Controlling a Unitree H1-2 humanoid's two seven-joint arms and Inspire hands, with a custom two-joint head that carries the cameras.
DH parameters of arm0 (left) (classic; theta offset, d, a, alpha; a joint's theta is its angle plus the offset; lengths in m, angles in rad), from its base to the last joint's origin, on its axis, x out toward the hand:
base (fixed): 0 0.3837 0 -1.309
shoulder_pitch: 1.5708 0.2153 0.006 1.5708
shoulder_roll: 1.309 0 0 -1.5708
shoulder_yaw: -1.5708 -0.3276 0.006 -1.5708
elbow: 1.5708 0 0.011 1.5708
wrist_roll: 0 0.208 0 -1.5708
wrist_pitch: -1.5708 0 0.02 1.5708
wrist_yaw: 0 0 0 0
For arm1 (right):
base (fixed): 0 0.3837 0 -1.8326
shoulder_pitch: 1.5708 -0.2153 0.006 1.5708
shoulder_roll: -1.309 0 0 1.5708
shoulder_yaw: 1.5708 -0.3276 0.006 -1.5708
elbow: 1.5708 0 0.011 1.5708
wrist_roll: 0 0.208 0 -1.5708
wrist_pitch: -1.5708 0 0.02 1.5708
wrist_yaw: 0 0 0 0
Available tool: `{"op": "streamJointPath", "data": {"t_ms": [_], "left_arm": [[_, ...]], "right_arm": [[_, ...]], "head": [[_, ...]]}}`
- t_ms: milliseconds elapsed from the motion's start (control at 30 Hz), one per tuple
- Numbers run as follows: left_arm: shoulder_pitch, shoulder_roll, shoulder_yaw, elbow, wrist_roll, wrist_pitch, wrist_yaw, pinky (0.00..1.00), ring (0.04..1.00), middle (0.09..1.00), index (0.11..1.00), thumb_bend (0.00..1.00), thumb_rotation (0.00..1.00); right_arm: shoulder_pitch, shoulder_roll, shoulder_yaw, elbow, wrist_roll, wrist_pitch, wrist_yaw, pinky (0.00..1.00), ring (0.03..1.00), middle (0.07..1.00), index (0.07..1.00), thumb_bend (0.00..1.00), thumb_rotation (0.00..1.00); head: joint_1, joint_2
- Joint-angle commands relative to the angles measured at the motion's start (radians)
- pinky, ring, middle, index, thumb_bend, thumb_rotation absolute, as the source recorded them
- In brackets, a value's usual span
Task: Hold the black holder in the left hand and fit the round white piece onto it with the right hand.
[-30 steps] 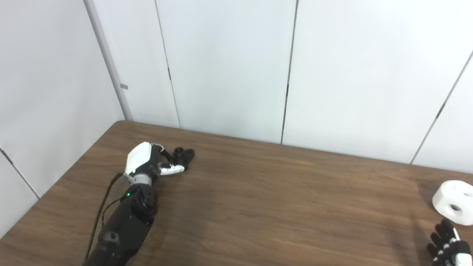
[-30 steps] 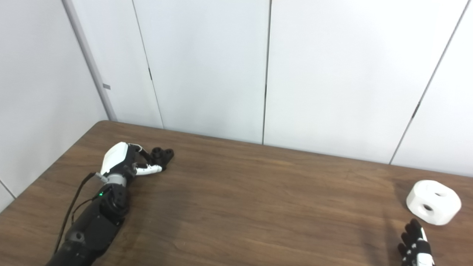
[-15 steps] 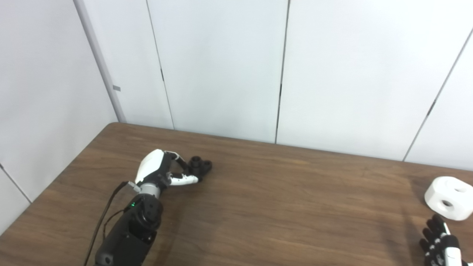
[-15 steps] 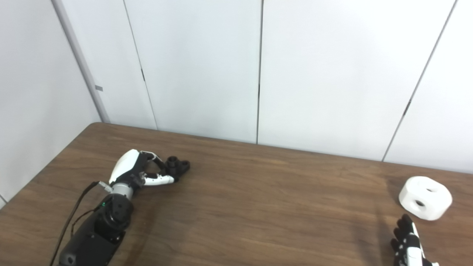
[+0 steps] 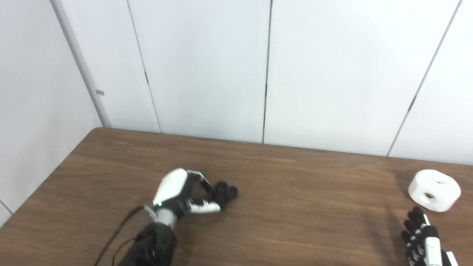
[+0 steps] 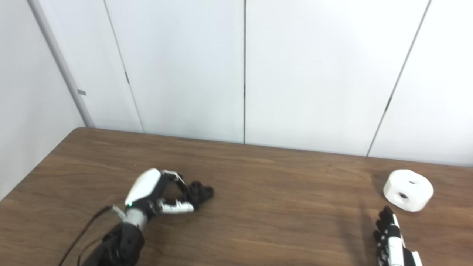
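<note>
Right hand (image 5: 425, 242) low at the near right edge, fingers (image 5: 417, 221) stretched straight and slightly apart, holding nothing, pointing away from the robot. Just beyond those fingertips, not touching, sits the round white piece (image 5: 434, 185) on the worktop (image 5: 314, 221), two dark holes visible, one on top and one in the side. Bare wood between fingertips and piece, nothing blocking. Left hand (image 5: 177, 192) farther in on the left side, fingers (image 5: 202, 207) curled around the black holder (image 5: 225, 192), which pokes out past the fingertips; holder looks to be at worktop level, contact with the surface can't be told. Dark cable (image 5: 118, 236) trails behind the left wrist. Holder and white piece well apart, open worktop between. White wall panels (image 5: 207, 66) behind the far edge.
</note>
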Motion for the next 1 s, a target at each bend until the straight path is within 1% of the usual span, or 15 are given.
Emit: {"op": "streamJointPath", "data": {"t_ms": [0, 167, 233, 367, 500, 567, 667, 733, 867, 967], "left_arm": [[-0.011, 0.012, -0.008, -0.056, 0.037, -0.037, 0.006, 0.97, 0.901, 0.792, 0.483, 0.52, 0.05], [0.026, -0.004, -0.053, -0.094, 0.088, -0.074, -0.004, 0.97, 0.899, 0.786, 0.483, 0.52, 0.05], [0.039, -0.011, -0.066, -0.110, 0.098, -0.083, -0.008, 0.98, 0.904, 0.789, 0.483, 0.52, 0.05], [0.067, -0.022, -0.094, -0.140, 0.134, -0.111, -0.013, 0.98, 0.897, 0.784, 0.483, 0.52, 0.05], [0.095, -0.033, -0.123, -0.177, 0.170, -0.122, -0.035, 0.97, 0.895, 0.788, 0.483, 0.52, 0.05], [0.113, -0.042, -0.137, -0.192, 0.193, -0.137, -0.035, 0.95, 0.886, 0.787, 0.483, 0.52, 0.05], [0.141, -0.056, -0.144, -0.214, 0.206, -0.162, -0.029, 0.94, 0.876, 0.781, 0.484, 0.52, 0.05], [0.161, -0.071, -0.142, -0.223, 0.210, -0.174, -0.024, 0.94, 0.873, 0.780, 0.484, 0.52, 0.05], [0.201, -0.102, -0.139, -0.214, 0.224, -0.210, 0.016, 0.94, 0.868, 0.779, 0.484, 0.52, 0.05], [0.228, -0.117, -0.143, -0.203, 0.235, -0.242, 0.041, 0.94, 0.864, 0.781, 0.484, 0.52, 0.05]], "right_arm": [[-0.024, 0.004, 0.004, -0.021, -0.008, -0.021, -0.004, 1.00, 1.000, 0.993, 1.000, 0.47, 1.00], [-0.025, 0.009, 0.009, -0.027, -0.014, -0.016, -0.006, 1.00, 1.000, 0.986, 1.000, 0.51, 1.00], [-0.027, 0.013, 0.011, -0.032, -0.016, -0.011, -0.008, 1.00, 1.000, 0.985, 1.000, 0.52, 1.00], [-0.027, 0.016, 0.022, -0.043, -0.037, -0.012, -0.012, 1.00, 1.000, 0.980, 1.000, 0.52, 1.00], [-0.027, 0.025, 0.028, -0.060, -0.038, 0.004, -0.020, 1.00, 1.000, 0.980, 1.000, 0.54, 1.00], [-0.028, 0.029, 0.029, -0.069, -0.038, 0.016, -0.023, 1.00, 1.000, 0.983, 1.000, 0.55, 1.00], [-0.031, 0.033, 0.032, -0.085, -0.050, 0.036, -0.029, 1.00, 1.000, 0.985, 1.000, 0.55, 1.00], [-0.032, 0.035, 0.033, -0.092, -0.062, 0.042, -0.035, 1.00, 1.000, 0.982, 1.000, 0.55, 1.00], [-0.033, 0.039, 0.036, -0.111, -0.080, 0.066, -0.047, 1.00, 0.994, 0.973, 1.000, 0.57, 1.00], [-0.031, 0.036, 0.043, -0.126, -0.104, 0.077, -0.053, 1.00, 0.975, 0.959, 1.000, 0.54, 1.00]], "head": [[-0.017, 0.005], [-0.047, 0.019], [-0.057, 0.024], [-0.086, 0.044], [-0.106, 0.062], [-0.112, 0.070], [-0.124, 0.086], [-0.126, 0.090], [-0.141, 0.107], [-0.151, 0.119]]}}
